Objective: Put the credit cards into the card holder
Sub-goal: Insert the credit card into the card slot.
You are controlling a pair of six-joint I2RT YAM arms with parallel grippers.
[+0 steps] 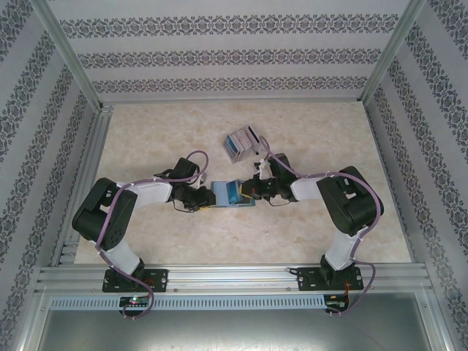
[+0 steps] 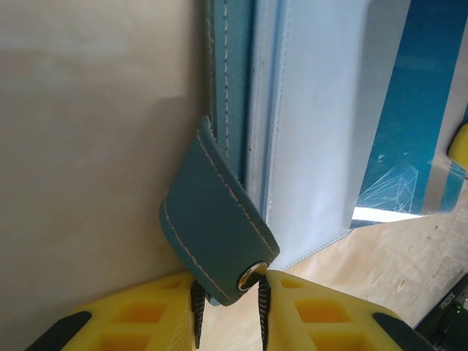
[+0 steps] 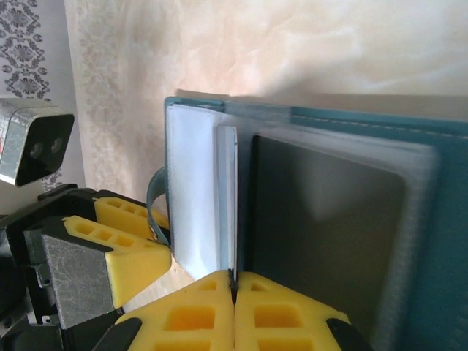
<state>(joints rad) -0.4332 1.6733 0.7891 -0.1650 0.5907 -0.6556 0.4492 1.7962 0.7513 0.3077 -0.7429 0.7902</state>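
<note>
The teal card holder [image 1: 221, 196] lies open at mid-table between both grippers. My left gripper [image 1: 202, 197] is at its left side, and in the left wrist view the jaws [image 2: 228, 303] are closing on the holder's teal snap strap [image 2: 212, 234], beside the pale inner leaf [image 2: 314, 110]. My right gripper [image 1: 252, 191] comes in from the right. Its jaws [image 3: 234, 285] are shut on a thin blue-white credit card [image 3: 230, 205] standing edge-on among the holder's clear pockets [image 3: 322, 234]. More credit cards [image 1: 241, 143] sit in a boxy stack behind the holder.
Patterned walls and metal frame posts [image 1: 73, 58] enclose the marble-look table on three sides. An aluminium rail [image 1: 234, 276] runs along the near edge by the arm bases. The left arm's wrist camera [image 3: 29, 146] sits close to the holder's left side.
</note>
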